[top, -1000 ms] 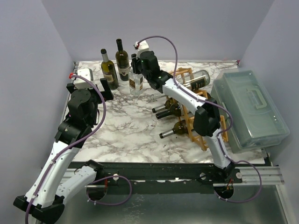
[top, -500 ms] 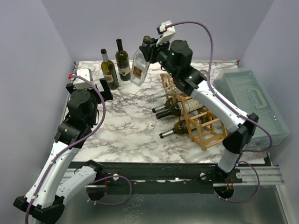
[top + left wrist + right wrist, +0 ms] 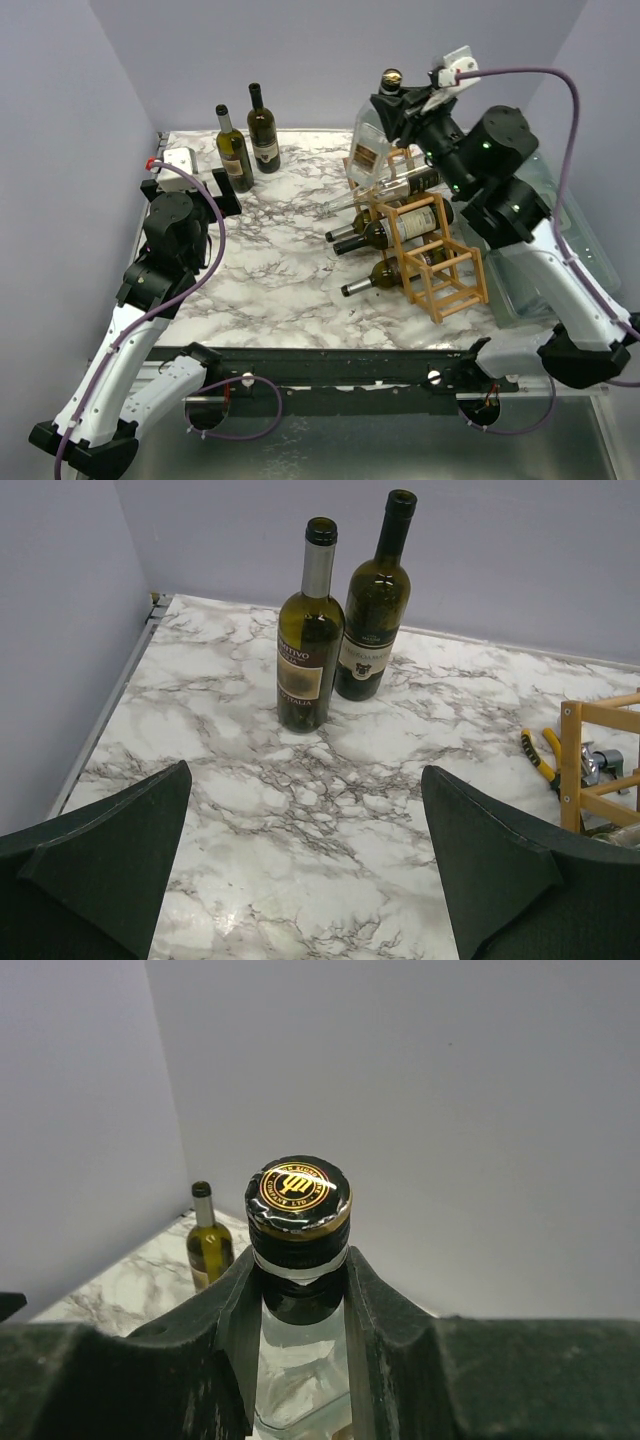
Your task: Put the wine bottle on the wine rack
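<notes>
Over the far end of the wooden rack (image 3: 447, 283), a lattice of thin square sticks, my right gripper (image 3: 298, 1260) is clamped on the neck of the clear glass bottle (image 3: 368, 150). Its black cap (image 3: 298, 1192) bears a gold emblem. My left gripper (image 3: 305, 870) hangs wide apart, holding nothing, over the veined marble table (image 3: 300, 780). A green bottle (image 3: 308, 630) has a label (image 3: 303, 675) reading ITALIA.

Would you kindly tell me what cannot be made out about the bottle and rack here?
1. Right wrist: the rack is unseen; the right pincer and bottle fill the lower frame.
2. Top: the rack's far cells are partly behind the held bottle.
3. Left wrist: the rack is cut off by the right edge.
4. Top: the held bottle's label is too small to read.
</notes>
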`<state>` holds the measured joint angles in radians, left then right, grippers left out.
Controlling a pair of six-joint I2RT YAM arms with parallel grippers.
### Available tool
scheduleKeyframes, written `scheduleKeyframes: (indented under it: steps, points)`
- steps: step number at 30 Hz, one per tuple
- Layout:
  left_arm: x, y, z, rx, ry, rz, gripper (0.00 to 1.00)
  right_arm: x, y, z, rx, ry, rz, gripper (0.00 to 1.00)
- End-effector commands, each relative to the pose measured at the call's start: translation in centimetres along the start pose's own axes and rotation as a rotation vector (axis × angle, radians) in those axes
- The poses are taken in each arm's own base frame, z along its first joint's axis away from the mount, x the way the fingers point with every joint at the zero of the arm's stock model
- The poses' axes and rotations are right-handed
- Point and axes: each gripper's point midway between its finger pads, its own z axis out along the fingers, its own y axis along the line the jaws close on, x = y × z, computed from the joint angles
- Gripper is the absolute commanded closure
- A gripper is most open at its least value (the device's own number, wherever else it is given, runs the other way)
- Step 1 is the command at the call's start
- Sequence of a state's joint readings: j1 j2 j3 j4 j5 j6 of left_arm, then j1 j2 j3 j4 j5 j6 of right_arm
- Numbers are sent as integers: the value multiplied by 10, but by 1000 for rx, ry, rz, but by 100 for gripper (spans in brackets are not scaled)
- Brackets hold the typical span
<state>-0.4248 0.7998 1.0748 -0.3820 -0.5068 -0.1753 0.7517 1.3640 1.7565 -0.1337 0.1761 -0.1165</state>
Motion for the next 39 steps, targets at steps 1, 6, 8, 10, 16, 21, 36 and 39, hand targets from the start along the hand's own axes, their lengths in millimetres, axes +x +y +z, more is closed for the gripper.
scheduleKeyframes:
  steps: [1, 6, 8, 10, 16, 21, 36, 39]
  points:
    - [-2, 1, 2, -10, -16, -12, 1, -69, -43, -54, 136, -135, -119, 99]
    - [2, -1, 5, -5, -1, -8, 1, -73, -62, -92, 190, -98, -204, 99]
    - [4, -2, 7, -3, 6, -6, 1, -66, -71, -99, 225, -54, -254, 100]
    - [5, -3, 8, -2, 10, -5, 1, -51, -79, -103, 253, 4, -315, 99]
    - [8, -3, 10, -2, 18, -3, 1, 3, -96, -100, 337, 160, -522, 99]
    - [8, -3, 11, -3, 20, -2, 1, 49, -115, -101, 438, 307, -753, 99]
    - [10, -5, 13, 0, 28, 3, 1, 117, -96, -120, 372, 518, -876, 100]
    - [12, -5, 14, 1, 34, 6, 1, 113, -77, -129, 346, 513, -906, 100]
